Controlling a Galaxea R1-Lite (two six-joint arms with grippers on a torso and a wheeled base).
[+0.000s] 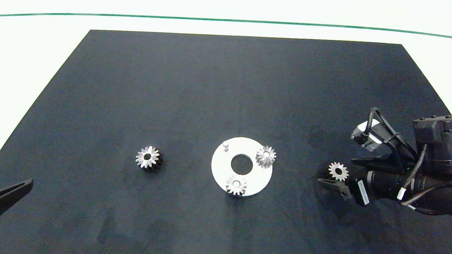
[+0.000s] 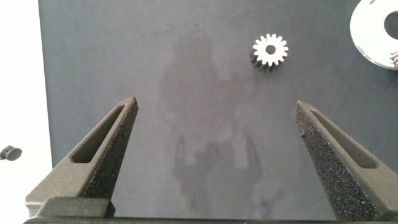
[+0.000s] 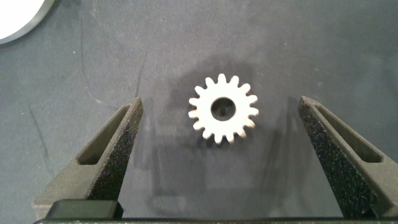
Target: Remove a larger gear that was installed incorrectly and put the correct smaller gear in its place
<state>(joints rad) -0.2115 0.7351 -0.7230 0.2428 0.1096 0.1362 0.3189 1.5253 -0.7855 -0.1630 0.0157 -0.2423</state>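
Now the right gripper (image 3: 217, 162), jaws wide and empty, straddles the smaller gear (image 3: 223, 109); next it should close, then carry it to the plate (image 1: 223, 169).

You see the right arm (image 1: 437, 161): black, black cables looped over it, a silver-grey camera block, white labels; 2 grey foam-faced fingers (image 3: 112, 158)

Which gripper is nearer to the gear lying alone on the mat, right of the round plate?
Right. The right gripper straddles the smaller gear; the left gripper waits far left.
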